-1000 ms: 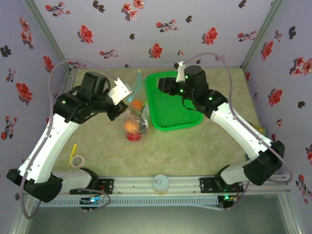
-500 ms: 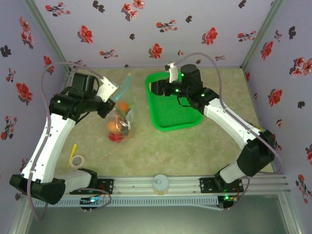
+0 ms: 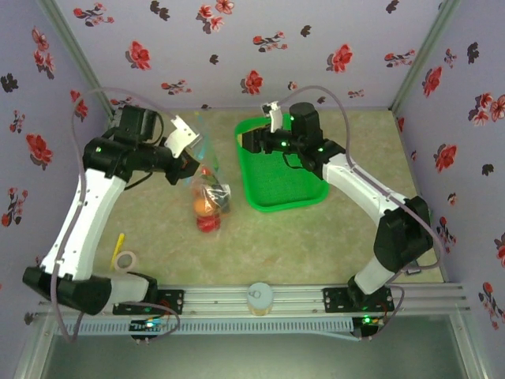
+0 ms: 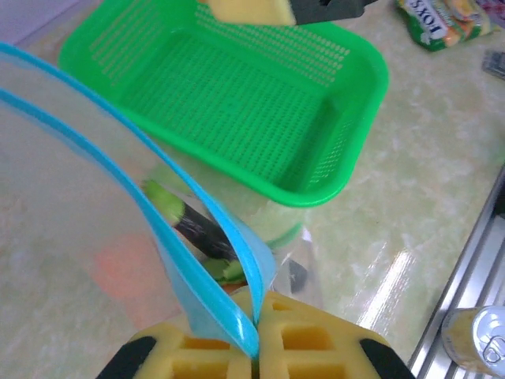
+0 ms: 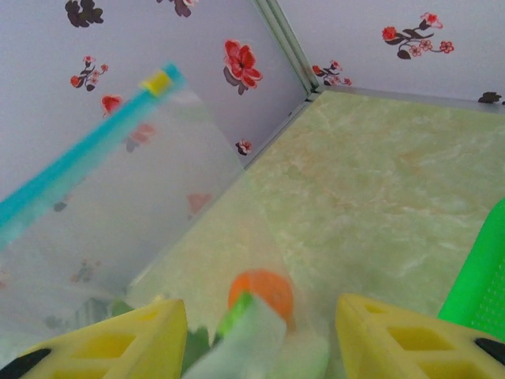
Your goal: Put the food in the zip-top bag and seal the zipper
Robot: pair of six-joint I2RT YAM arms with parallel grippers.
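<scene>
- Now your left gripper [image 4: 256, 332] is pinched tight on one end of the zipper [image 4: 158, 213]. The two light-blue strips run away from the yellow pads [image 4: 316, 347] and stand apart, so the mouth is not sealed.
- The zip-top bag [image 3: 207, 185] hangs from this gripper over the left half of the worktop [image 3: 316, 245], just beside the left wall of the green basket [image 3: 288, 197].
- The food [image 3: 208, 207] lies in the low part of the bag. You can see an orange [image 5: 262, 290], a red piece under it and a dark piece with green on it.
- I cannot tell if the bottom of the bag touches the worktop.
- Your right gripper [image 3: 251, 142] hovers over the far left corner of the basket. Its jaws are about half apart and hold nothing.
- The right gripper points toward the open bag, close to it but apart.
- A snack packet [image 4: 432, 22] lies on the worktop beyond the basket.
- A tape roll [image 3: 125, 259] lies near the near left corner.
</scene>
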